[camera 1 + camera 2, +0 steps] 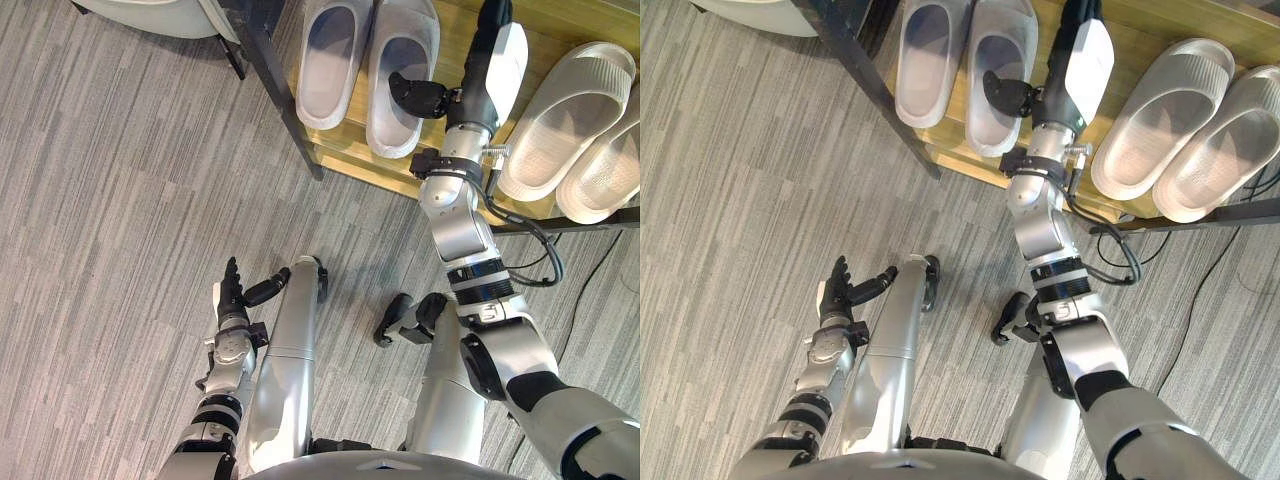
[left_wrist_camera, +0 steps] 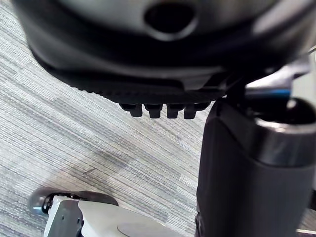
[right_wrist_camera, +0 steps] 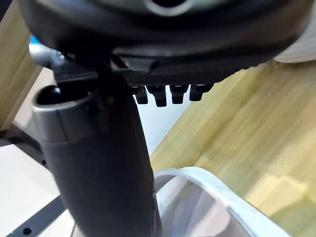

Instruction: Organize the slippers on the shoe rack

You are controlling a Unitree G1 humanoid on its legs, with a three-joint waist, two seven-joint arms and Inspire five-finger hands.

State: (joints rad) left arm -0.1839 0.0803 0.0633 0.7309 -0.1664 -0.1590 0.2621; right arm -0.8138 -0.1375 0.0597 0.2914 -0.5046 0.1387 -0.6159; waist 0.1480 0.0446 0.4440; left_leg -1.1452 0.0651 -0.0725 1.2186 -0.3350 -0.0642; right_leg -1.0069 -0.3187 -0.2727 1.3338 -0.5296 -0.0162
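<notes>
Left eye view, grey carpet (image 1: 120, 200), wooden rack (image 1: 560, 20)

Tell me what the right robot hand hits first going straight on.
Probably the wooden shelf between the white slippers and the clear slippers: the right robot hand points along it, neither pair in line. Depth unclear.

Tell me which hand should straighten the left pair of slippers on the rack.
Right. The right hand is up at the shoe rack, thumb over that pair's right slipper; the left hand hangs open over the floor.
</notes>
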